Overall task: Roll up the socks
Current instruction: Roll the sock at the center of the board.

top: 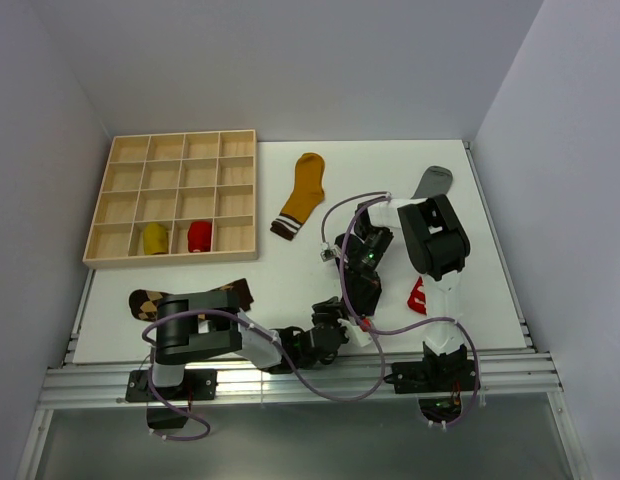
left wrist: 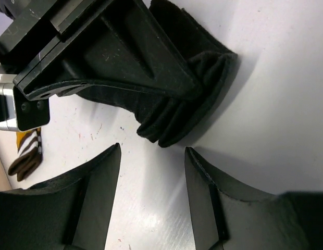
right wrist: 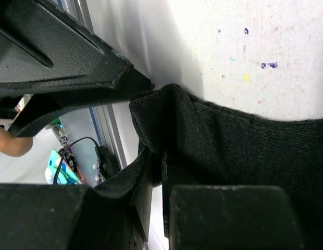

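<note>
Black sock: matte knit fabric, its end bunched into soft ribbed folds. It lies on the table close to the near edge, about midway along it, between the two grippers.
Right gripper: jaws closed tight on a folded edge of the black sock, with the fabric pinched between the dark plastic fingers.
Left gripper: jaws wide apart and holding nothing. The black, wedge-shaped fingertips sit just beside the bunched end of the black sock, with bare table showing between them.
Table: smooth white top with faint scuffs and small coloured specks.
Mustard sock: flat, with a brown-and-white striped cuff, near the middle of the far edge and just right of the tray.
Grey sock: flat, by the far-right corner, partly covered by the right arm.
Red sock: red with white print too small to read, toward the right edge and half hidden behind the right arm.
Argyle sock: brown diamond pattern, near the near-left corner, with the left arm lying across its middle.
Wooden tray: pale wood grid of square compartments at the far-left corner.
Yellow bundle: a rolled sock in the tray's near row, second compartment from the left.
Red bundle: a rolled sock in the next compartment to the right.
Purple cables: loops running along both arms above the table.
</note>
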Available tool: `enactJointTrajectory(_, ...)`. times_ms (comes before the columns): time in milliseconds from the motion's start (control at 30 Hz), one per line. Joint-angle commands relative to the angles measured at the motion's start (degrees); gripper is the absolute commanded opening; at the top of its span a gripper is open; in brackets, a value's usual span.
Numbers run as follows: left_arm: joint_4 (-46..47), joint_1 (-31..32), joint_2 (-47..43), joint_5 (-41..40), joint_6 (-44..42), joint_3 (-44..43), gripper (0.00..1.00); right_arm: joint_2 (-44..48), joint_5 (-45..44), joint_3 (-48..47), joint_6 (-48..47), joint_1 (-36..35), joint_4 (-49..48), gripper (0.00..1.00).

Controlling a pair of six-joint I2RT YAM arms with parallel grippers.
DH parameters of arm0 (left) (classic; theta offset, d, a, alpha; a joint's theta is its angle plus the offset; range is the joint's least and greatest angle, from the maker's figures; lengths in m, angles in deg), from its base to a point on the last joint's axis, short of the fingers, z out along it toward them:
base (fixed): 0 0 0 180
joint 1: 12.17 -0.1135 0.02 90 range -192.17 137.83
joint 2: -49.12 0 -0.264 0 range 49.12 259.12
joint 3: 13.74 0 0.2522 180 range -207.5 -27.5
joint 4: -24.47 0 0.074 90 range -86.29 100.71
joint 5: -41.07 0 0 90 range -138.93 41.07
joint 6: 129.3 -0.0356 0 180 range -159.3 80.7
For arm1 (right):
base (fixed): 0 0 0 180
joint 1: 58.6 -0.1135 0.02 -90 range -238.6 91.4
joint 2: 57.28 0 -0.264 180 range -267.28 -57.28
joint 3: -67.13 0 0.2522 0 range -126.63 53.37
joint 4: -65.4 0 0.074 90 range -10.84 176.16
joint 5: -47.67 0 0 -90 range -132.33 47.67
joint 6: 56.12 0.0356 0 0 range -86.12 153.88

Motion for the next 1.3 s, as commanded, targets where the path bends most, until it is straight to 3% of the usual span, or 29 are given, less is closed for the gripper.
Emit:
enactJointTrajectory(0, 4.88, 0.21, -1.38, 3.88, -5.12, 2.08, 0.58, -0.77, -0.50, -1.85, -0.11, 0.46, 6.70, 0.14)
enactJointTrajectory(200, 8.40, 0.74, 0.63, 7.93, -8.21, 2.08, 0.58, -0.95, -0.85, -2.21, -0.02, 0.72, 6.70, 0.14)
enactJointTrajectory(867, 1.98, -6.12, 1.25, 22.34, -1.88, -2.05, 0.50, -1.92, -1.03, -2.38, -0.55, 1.25, 6.61, 0.13)
enactJointTrajectory(933, 1.89, -6.21, 1.34, 22.61, -1.44, -2.22, 0.47, -2.09, -1.12, -2.47, -0.46, 1.25, 6.61, 0.13)
enactJointTrajectory(1067, -1.96, -6.21, 2.39, 24.37, -0.48, -3.80, 0.27, -2.18, -1.03, -2.99, -0.37, 1.60, 6.61, 0.12)
enactJointTrajectory(1100, -2.76, -6.29, 2.65, 24.55, 0.14, -4.07, 0.17, -2.18, -0.94, -3.00, -0.28, 1.68, 6.61, 0.12)
enactJointTrajectory(1167, -4.86, -6.38, 3.01, 25.51, 1.19, -4.86, 0.10, -2.00, -0.77, -3.17, -0.37, 1.86, 6.61, 0.12)
enactJointTrajectory(1267, -6.36, -6.47, 2.75, 26.48, 2.07, -5.56, 0.08, -1.74, -0.59, -3.70, -0.11, 1.86, 6.52, 0.13)
